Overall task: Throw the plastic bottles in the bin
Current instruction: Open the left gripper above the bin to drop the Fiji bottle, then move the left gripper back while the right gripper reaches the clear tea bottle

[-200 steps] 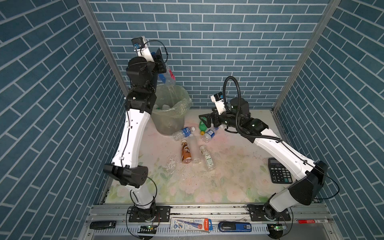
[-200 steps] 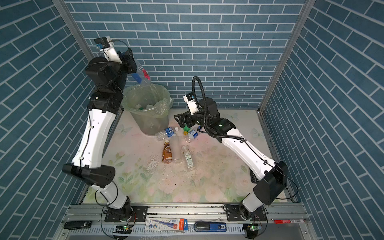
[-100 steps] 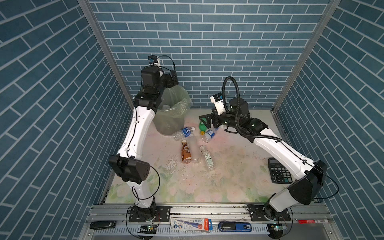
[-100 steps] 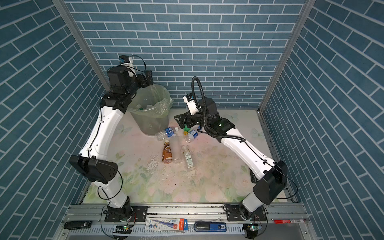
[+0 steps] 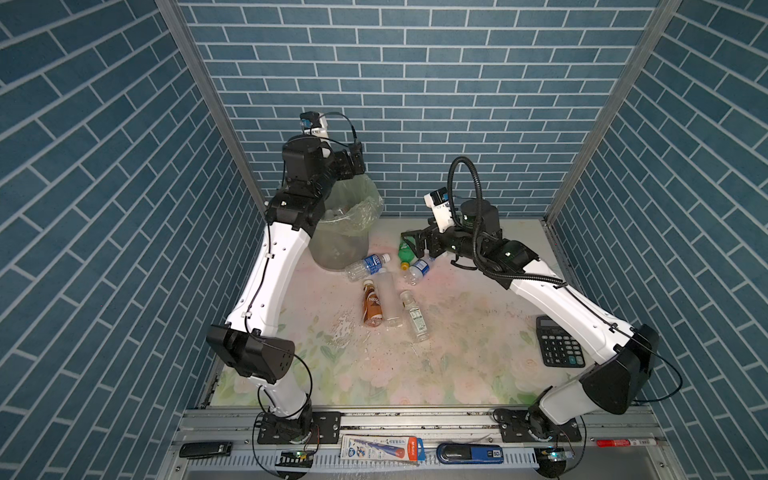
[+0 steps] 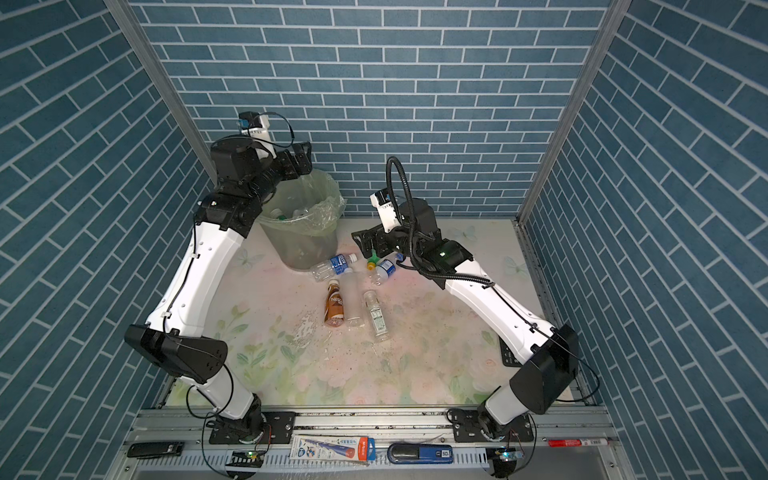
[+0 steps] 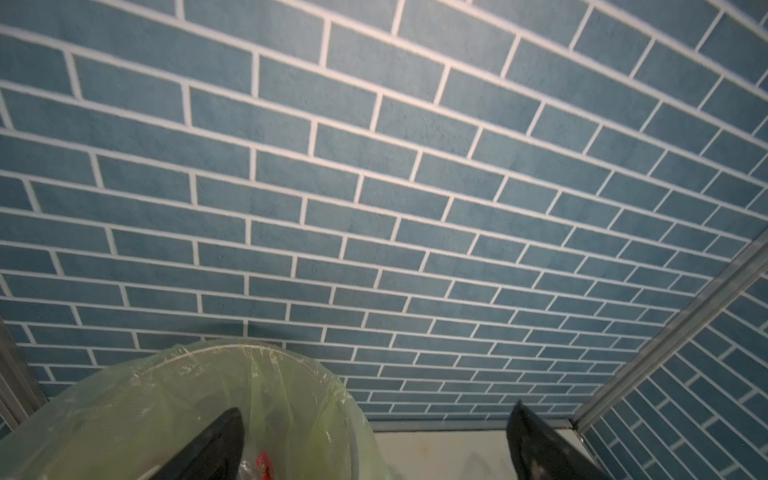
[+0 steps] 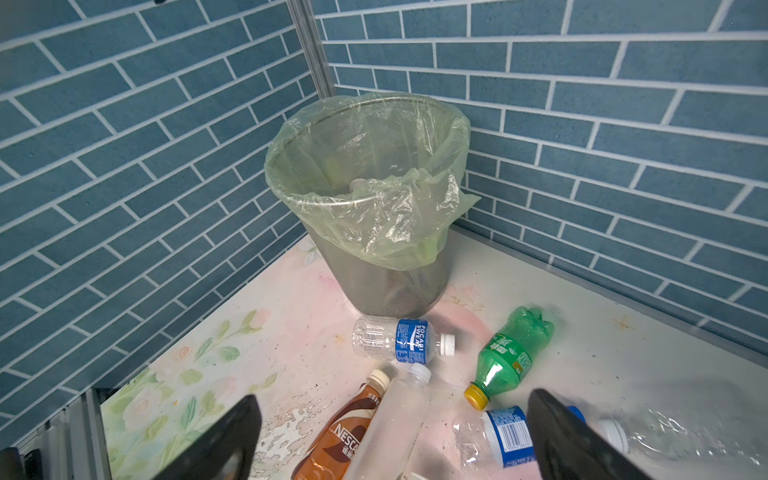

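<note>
The left gripper point(image 7: 370, 449) is spread wide and empty, one finger over the mouth of the bin point(image 7: 199, 370), the other out past its rim. The right gripper point(image 8: 395, 444) gapes too, holding nothing, high over the plastic bottles point(image 8: 507, 357) scattered by the bin's foot. The table point(image 5: 465, 332) lies bare toward the calculator point(image 5: 559, 347).

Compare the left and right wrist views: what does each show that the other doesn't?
Left wrist only: the open left gripper and a red scrap inside the round grey-green bagged bin. Right wrist only: the open right gripper, a green plastic bottle, a brown coffee bottle and a clear blue-labelled bottle, all lying down. Both: that bin and blue brick wall.
</note>
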You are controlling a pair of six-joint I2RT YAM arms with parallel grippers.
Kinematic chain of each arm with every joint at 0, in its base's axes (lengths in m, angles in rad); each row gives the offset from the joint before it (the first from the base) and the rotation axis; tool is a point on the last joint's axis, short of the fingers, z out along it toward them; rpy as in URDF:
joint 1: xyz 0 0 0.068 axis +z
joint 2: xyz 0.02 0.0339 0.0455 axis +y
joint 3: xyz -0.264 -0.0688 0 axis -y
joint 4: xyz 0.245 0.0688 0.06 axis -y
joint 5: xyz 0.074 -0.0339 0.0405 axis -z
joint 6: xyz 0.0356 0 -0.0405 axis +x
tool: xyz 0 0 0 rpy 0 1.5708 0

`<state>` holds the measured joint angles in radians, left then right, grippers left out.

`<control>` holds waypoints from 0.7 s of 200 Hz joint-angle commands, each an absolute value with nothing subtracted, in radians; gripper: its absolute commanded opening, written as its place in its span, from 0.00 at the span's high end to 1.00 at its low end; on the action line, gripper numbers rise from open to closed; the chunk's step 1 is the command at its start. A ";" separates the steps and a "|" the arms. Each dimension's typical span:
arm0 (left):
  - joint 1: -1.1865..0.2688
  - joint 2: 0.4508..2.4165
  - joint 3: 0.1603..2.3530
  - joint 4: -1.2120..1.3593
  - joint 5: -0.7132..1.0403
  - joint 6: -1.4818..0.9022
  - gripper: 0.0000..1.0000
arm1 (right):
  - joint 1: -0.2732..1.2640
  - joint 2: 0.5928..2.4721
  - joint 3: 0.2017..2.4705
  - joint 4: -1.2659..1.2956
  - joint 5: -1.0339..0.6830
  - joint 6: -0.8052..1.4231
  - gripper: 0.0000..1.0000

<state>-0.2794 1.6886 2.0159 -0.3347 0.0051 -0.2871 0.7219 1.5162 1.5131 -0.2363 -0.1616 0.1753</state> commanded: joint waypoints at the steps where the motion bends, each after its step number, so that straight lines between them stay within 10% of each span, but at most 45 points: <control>1: -0.331 1.628 1.939 -0.351 0.031 -0.314 0.01 | 0.721 1.465 1.455 -0.244 -0.094 0.159 0.01; 140: -0.534 1.377 1.244 -0.290 0.069 -0.531 0.01 | 0.748 1.316 0.994 -0.292 0.077 0.320 0.01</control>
<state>-0.5049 1.4395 1.3060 -0.3729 0.0322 -0.4717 0.7170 1.3109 1.0775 -0.3065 0.0349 0.2447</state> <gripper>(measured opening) 0.994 0.993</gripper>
